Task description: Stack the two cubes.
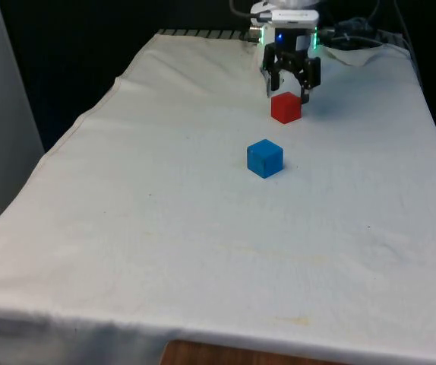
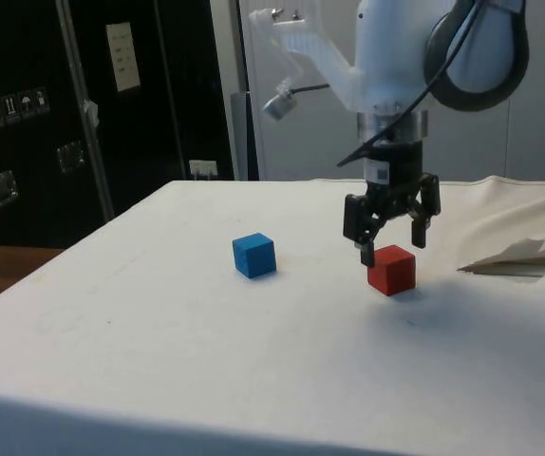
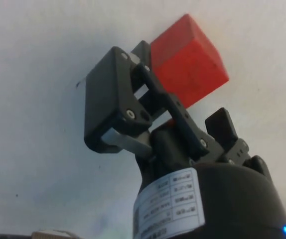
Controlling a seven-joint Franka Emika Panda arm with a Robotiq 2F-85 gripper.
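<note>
A red cube (image 1: 285,108) rests on the white cloth towards the far end of the table. My gripper (image 1: 288,90) hangs just over it, open. In the side view the gripper (image 2: 392,241) has its fingertips about level with the top face of the red cube (image 2: 391,271); I cannot tell if they touch it. The wrist view has the red cube (image 3: 188,59) lying out past the fingertips (image 3: 114,102). A blue cube (image 1: 264,158) sits alone nearer the camera, and the blue cube (image 2: 253,255) is about two cube widths from the red one.
The white cloth (image 1: 203,251) covers the table, with a rumpled fold (image 1: 358,55) at the far end on the front view's right. Dark cabinets (image 2: 54,114) stand beyond the table's side.
</note>
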